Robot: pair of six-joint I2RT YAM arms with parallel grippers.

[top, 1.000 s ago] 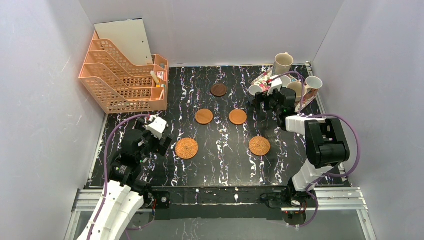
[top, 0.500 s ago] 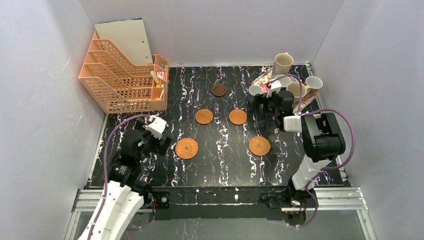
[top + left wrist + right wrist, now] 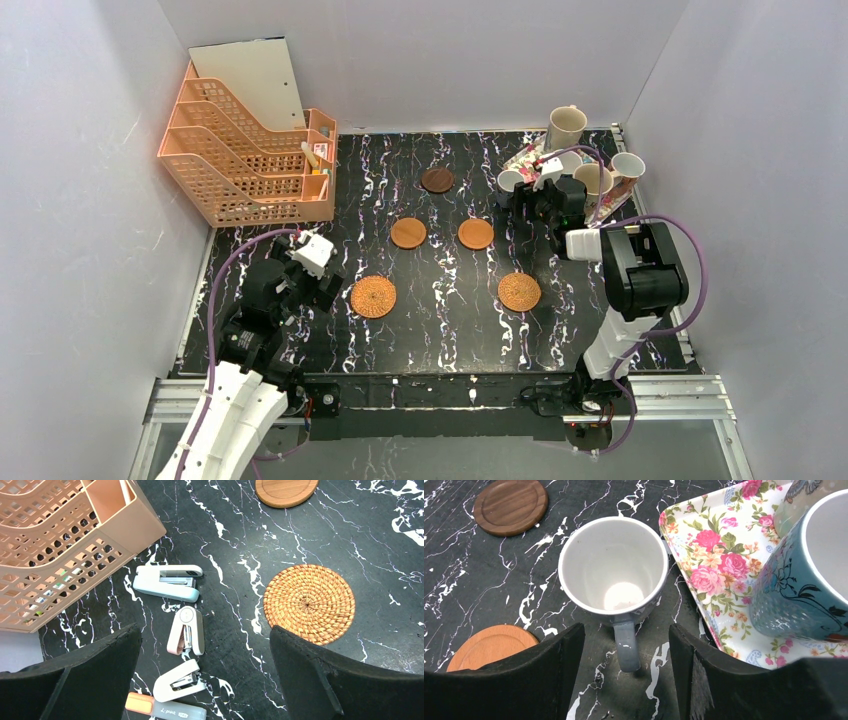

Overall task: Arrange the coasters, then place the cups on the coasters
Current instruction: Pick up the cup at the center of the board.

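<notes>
Five coasters lie on the black marbled table: a dark brown coaster (image 3: 436,180), two mid-brown wood coasters (image 3: 408,233) (image 3: 475,234) and two wicker coasters (image 3: 373,297) (image 3: 519,291). A small blue cup (image 3: 614,565) with a white inside stands upright on the table beside the floral tray (image 3: 714,555). My right gripper (image 3: 625,635) is open, with the cup's handle (image 3: 626,647) between its fingers and a gap on each side. Another blue cup (image 3: 809,570) stands on the tray. My left gripper (image 3: 205,645) hangs open and holds nothing, left of a wicker coaster (image 3: 309,603).
Beige cups (image 3: 565,127) (image 3: 592,178) and a further cup (image 3: 627,165) stand at the back right by the tray. An orange file rack (image 3: 245,150) fills the back left. Small staplers (image 3: 167,581) (image 3: 186,631) (image 3: 179,681) lie under my left gripper.
My right gripper has moved a little closer to the small blue cup and its jaws have narrowed round the handle. The left arm has not moved.
</notes>
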